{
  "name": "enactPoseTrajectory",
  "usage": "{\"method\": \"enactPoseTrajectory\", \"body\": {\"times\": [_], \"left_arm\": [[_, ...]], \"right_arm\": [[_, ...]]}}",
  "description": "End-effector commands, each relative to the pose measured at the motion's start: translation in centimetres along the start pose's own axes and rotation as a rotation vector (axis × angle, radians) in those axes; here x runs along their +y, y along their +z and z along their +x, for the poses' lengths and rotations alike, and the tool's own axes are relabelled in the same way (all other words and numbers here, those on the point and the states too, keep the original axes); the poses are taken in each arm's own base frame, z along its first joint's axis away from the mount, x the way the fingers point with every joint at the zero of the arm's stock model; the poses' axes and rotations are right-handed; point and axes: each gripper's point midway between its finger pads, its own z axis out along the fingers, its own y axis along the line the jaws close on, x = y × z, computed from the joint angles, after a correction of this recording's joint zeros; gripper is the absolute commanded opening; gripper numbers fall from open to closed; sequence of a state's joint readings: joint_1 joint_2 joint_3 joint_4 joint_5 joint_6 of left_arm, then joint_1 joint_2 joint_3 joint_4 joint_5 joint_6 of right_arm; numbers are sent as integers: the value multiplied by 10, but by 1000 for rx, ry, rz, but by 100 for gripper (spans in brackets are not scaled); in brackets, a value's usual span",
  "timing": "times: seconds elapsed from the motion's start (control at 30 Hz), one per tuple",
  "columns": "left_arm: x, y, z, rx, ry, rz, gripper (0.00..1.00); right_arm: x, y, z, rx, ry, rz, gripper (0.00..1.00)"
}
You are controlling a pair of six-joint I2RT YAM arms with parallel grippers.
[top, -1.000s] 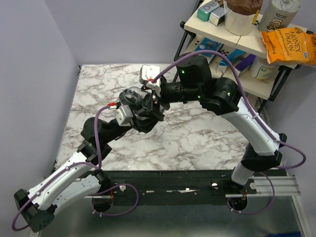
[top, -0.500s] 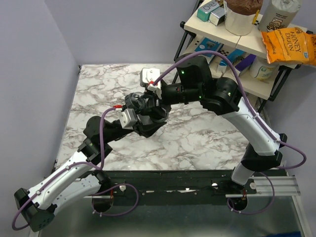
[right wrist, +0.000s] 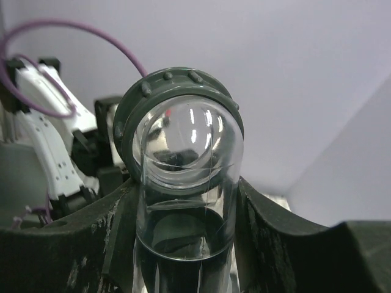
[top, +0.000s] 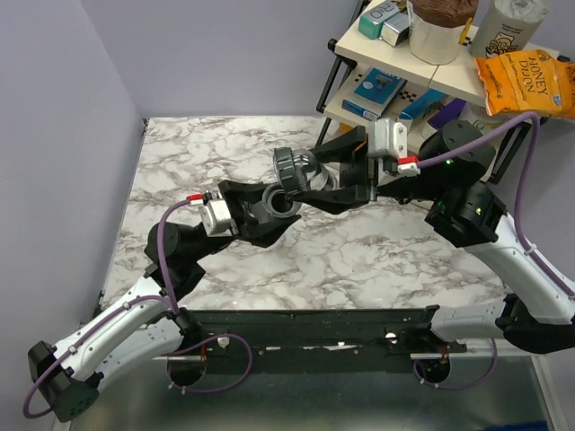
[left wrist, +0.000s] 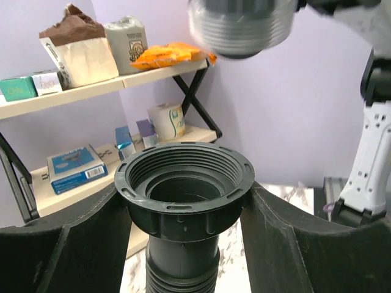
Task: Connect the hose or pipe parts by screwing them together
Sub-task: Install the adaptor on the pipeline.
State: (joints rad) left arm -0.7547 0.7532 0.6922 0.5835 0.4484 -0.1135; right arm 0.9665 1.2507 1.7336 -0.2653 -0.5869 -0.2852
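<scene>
Marbled surface (top: 359,256) from above: over its middle the left pincer (top: 272,208) clamps a black collar nut (top: 281,203), and just right and farther the right pincer (top: 322,184) grips the clear-ended fitting (top: 289,164). Left wrist: both fingers (left wrist: 67,250) press the upturned nut, ribbed hose (left wrist: 182,274) beneath it; the fitting's threaded end hangs blurred above, not touching. Right wrist: fingers (right wrist: 275,244) squeeze the clear elbow, dark ring on top.

lilac walls (top: 225,54), marble table (top: 359,256), cluttered shelf (top: 386,56).
</scene>
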Motion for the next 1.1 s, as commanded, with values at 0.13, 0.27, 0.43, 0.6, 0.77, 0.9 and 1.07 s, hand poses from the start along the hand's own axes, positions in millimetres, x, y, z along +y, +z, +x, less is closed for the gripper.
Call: {"method": "enactPoseTrajectory", "body": {"times": [0.13,0.27,0.43,0.6,0.77,0.9,1.07], "left_arm": [[-4,0,-61,-184,-176,-22,0],[-17,-3,-68,-202,-246,33,0],[-25,-3,-66,-190,-277,74,0],[-33,-5,-66,-190,-237,123,0],[-39,-3,-65,-153,-183,158,0],[-36,2,-61,-102,-149,153,0],[-29,9,-71,-96,-98,136,0]], "right_arm": [[25,13,-32,-258,-63,-204,1],[29,17,-34,-315,-54,-255,1],[29,25,-41,-394,21,-306,1],[26,32,-43,-448,91,-339,1],[27,39,-35,-450,176,-375,1],[30,38,-29,-467,198,-386,1],[34,36,-25,-466,202,-393,1]]}}
